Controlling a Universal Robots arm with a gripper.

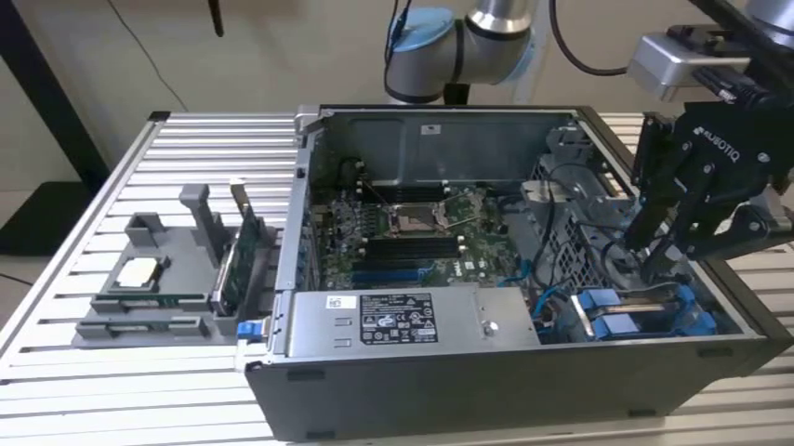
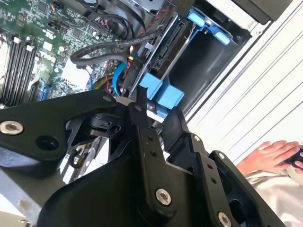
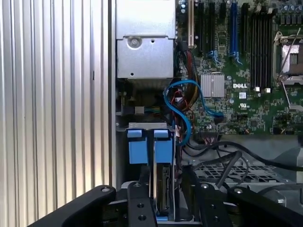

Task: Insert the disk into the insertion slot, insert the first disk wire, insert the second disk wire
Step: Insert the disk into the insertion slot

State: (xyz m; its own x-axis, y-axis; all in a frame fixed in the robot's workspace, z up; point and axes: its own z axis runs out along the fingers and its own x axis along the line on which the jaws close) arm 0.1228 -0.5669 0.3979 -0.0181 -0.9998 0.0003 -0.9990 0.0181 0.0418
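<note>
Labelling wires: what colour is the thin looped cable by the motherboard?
The cable is blue; best in first wrist view.

White lettering marks the end effector (image 1: 657, 265); printed stickers on the power-supply box (image 1: 397, 321); a logo on the motherboard (image 3: 246, 101).

The tool (image 1: 664, 265) hangs — just above the insertion slot (image 1: 635, 314).

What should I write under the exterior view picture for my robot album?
A robot gripper hangs inside an open computer case, at the blue-fitted insertion slot, near the green motherboard.
</note>
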